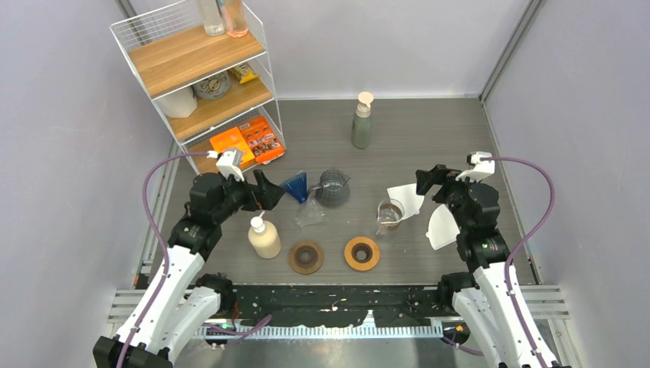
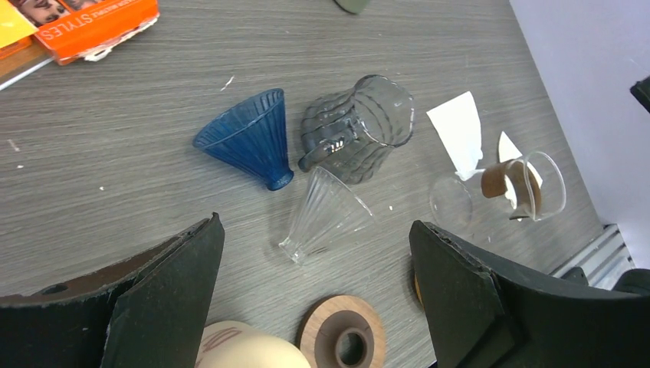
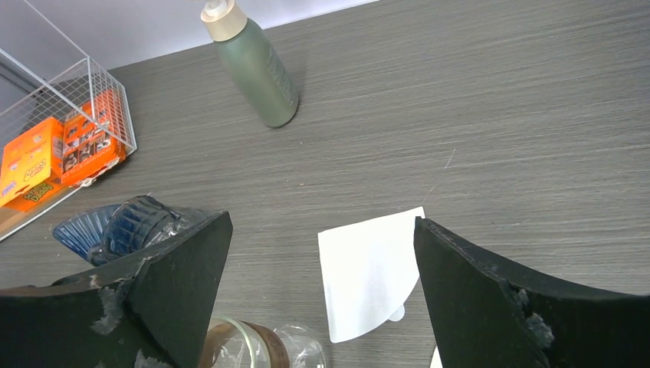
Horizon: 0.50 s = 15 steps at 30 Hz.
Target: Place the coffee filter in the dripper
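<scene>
Coffee filter [image 3: 372, 272]: lies flat on the surface [image 3: 498, 115], lower centre of right wrist view, ahead of the right hand [image 3: 322, 224]. Right and left hand [image 2: 314, 230] both spread wide, empty.

Judged: thin paper, near weightless, floppy, creases easily. Pinch one free edge, lightly.

Blue dripper [image 2: 249, 138] on its side, mid-frame.

Orange box [image 2: 84, 23], upper left: "STYLES" legible, rest not.
</scene>
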Motion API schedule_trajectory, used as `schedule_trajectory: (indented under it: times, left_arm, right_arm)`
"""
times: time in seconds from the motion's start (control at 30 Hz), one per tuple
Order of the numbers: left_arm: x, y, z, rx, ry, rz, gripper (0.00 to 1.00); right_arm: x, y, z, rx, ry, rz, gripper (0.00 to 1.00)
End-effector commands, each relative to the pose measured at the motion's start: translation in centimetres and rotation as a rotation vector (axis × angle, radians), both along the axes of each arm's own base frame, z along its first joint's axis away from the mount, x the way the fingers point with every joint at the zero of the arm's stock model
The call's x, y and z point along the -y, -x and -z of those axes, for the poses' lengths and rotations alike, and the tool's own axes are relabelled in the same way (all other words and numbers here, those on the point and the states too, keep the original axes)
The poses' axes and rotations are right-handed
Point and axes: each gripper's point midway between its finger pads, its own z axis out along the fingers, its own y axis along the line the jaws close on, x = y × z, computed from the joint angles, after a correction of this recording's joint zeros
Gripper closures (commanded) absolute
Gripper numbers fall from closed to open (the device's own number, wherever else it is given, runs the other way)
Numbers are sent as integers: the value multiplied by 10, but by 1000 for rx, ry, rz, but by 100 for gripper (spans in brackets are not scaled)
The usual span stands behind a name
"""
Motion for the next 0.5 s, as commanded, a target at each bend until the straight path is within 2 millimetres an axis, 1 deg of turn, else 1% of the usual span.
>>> schedule_trajectory:
  times: [0.0, 0.17, 0.27, 0.47]
  left_arm:
    - [-7, -7, -18, 58, -23, -39, 1]
    - [-7, -10, -14, 40, -33, -42, 1]
    - [-6, -12, -11, 33, -35, -38, 1]
    - [-4, -17, -6, 24, -42, -33, 1]
  right_arm:
    - [-5, 1, -35, 74, -35, -20, 5]
    - [-15, 1, -37, 51, -23, -81, 5]
    - [-18, 1, -42, 37, -31, -101, 5]
    - [-28, -1, -43, 11, -46, -152, 5]
